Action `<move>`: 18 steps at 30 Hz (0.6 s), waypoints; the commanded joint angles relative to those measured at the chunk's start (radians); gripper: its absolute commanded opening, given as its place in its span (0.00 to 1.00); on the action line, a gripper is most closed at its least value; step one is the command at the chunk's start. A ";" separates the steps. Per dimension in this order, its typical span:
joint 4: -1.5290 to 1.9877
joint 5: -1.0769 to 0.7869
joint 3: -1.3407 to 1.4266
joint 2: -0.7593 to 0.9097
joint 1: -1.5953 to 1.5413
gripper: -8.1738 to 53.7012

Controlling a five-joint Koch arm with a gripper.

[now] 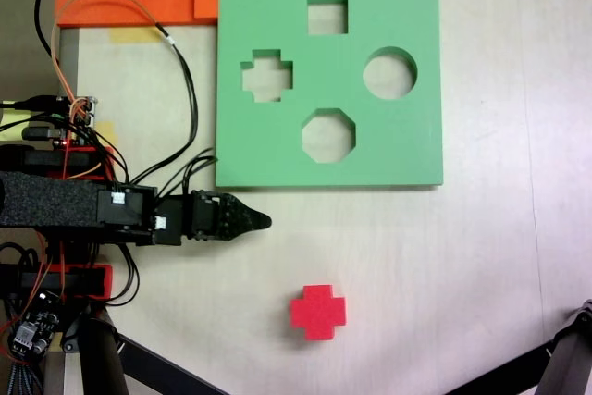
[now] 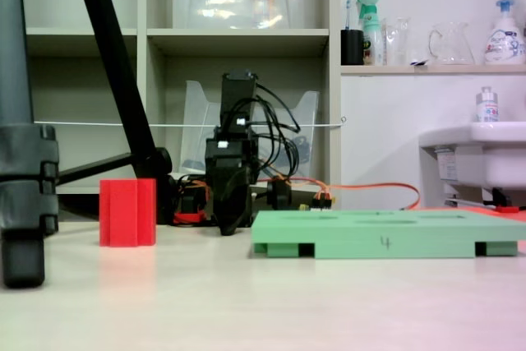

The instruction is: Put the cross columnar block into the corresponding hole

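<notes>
Red cross columnar block (image 1: 318, 312) stands apart from the plus-shaped hole (image 1: 266, 75); jaws slightly open, empty.

A handwritten "4" stands on the front edge of the green foam board (image 2: 386, 242) (seen in a fixed view); the bottles' labels are too small to read.

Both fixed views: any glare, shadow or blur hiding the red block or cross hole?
In a fixed view the cross columnar block and the corresponding hole are evenly lit, slightly soft. In a fixed view the block reflects faintly on the table; foreground tripod leg blurred.
</notes>
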 commanded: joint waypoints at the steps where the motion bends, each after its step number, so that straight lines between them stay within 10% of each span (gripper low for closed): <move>1: 0.038 0.009 0.075 0.072 -0.018 0.68; 11: 0.012 0.014 0.084 0.072 -0.058 0.68; 15: -0.014 0.853 -0.008 0.074 0.003 0.66; 18: 0.028 1.029 -0.187 0.074 0.115 0.60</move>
